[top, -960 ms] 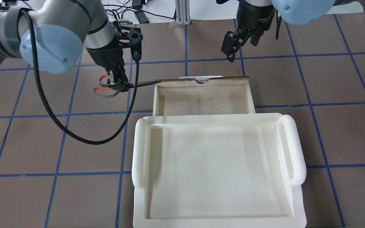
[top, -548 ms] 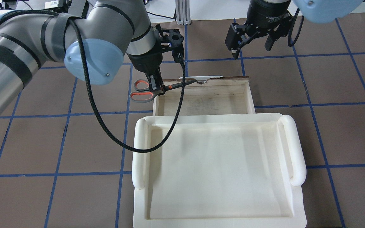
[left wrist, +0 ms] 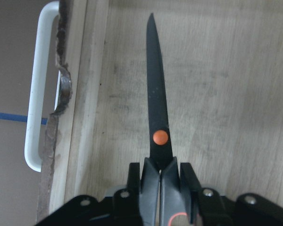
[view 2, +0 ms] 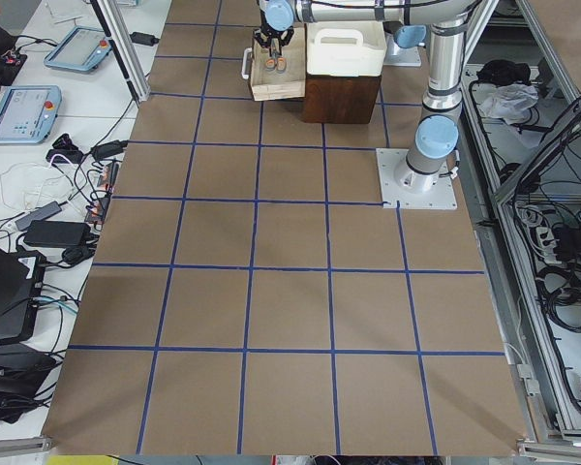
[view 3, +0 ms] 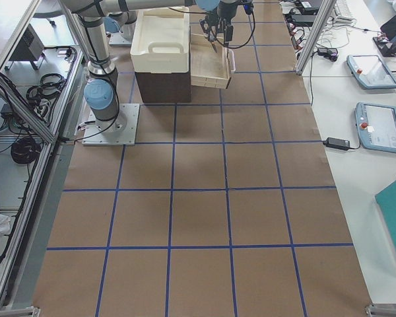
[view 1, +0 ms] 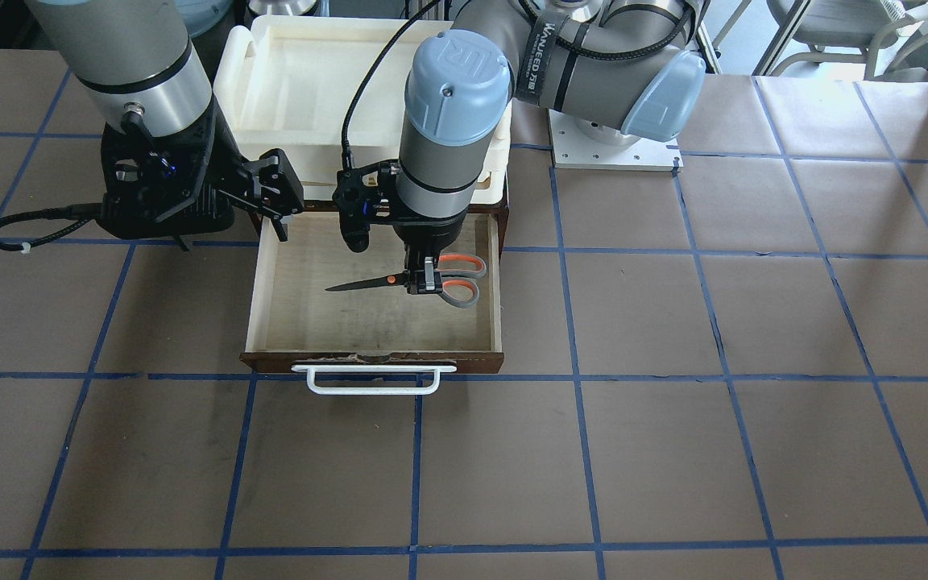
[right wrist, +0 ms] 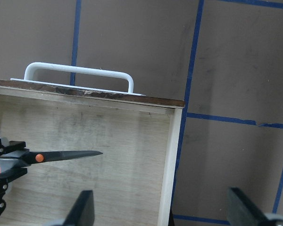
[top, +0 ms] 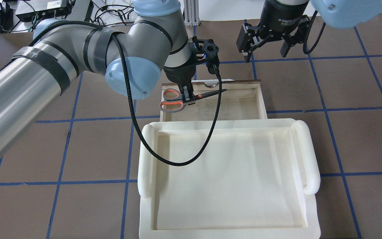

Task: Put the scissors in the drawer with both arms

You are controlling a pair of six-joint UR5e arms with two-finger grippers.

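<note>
Front-facing view: the left jaws were clenched on the scissors (view 1: 375,283) just behind the orange pivot. They held the scissors level over the drawer (view 1: 258,290) floor, with the loops near one side wall and bare floor past the tip.

Overhead view: the right jaws were spread wide and empty, above a side wall of the drawer.

Left wrist view: the closed blades ran along the front wall, a strip of plywood between them.

Right wrist view: the tip was well short of the far side wall.
</note>
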